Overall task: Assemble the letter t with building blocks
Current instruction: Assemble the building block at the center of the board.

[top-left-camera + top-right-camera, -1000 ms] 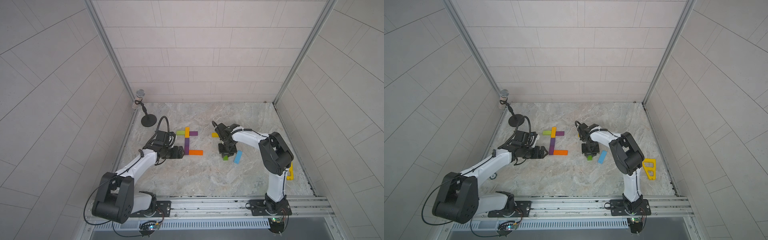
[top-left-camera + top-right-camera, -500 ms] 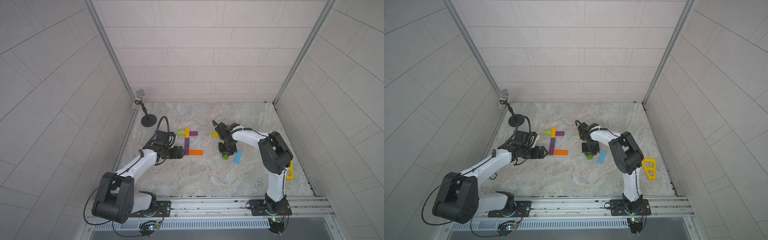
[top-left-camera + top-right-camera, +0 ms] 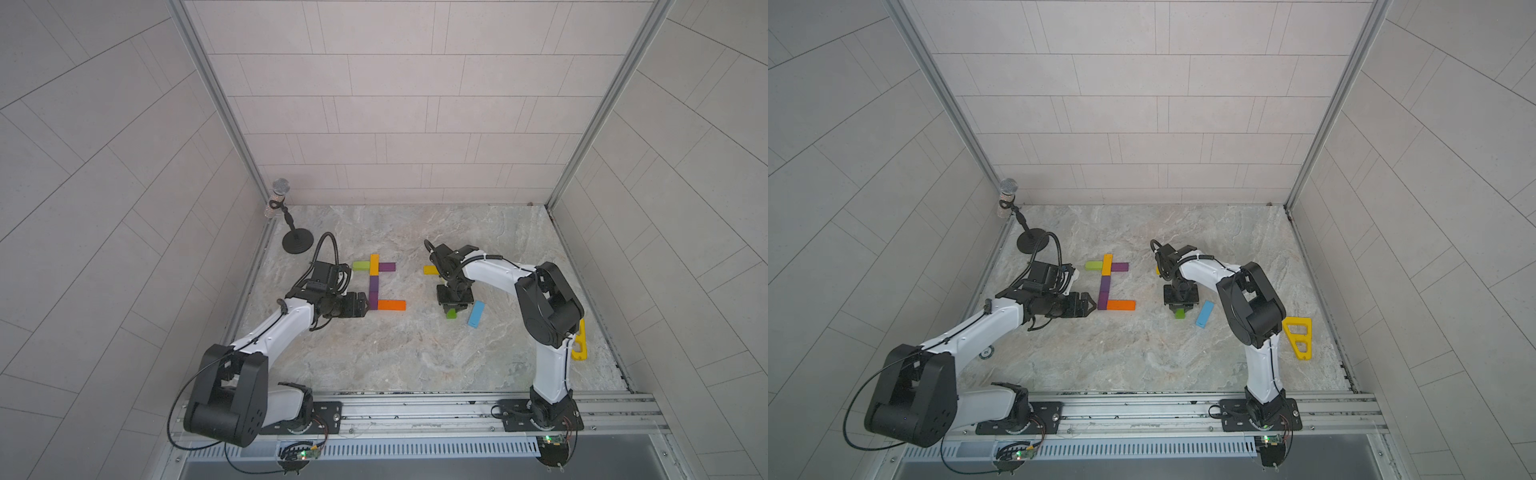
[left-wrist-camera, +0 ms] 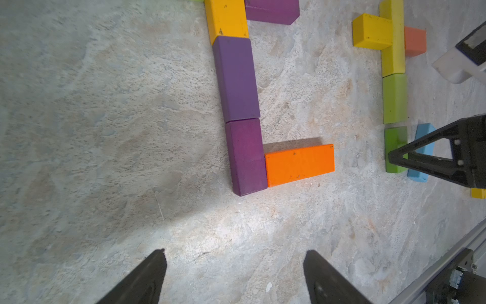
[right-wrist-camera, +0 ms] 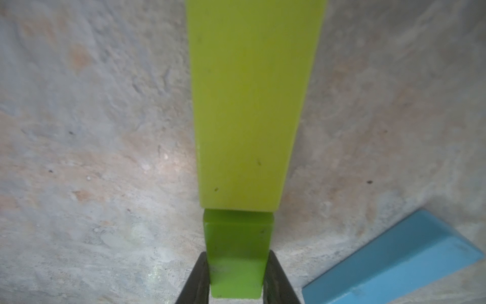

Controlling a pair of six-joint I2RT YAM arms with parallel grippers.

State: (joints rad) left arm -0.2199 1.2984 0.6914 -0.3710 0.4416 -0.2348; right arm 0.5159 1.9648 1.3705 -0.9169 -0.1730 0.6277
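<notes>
Your green block (image 5: 236,263) is pinched between the right jaws, clamped tight on its sides. The lime block (image 5: 247,105) lies straight ahead of them, at its far end; the blue block (image 5: 394,263) just beside. Your left jaws stand wide and empty, purple block (image 4: 246,155) and orange block (image 4: 299,164) ahead on the desk (image 4: 105,131).

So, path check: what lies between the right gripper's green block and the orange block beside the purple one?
Only bare table from orange block to green block, in both top views.
</notes>
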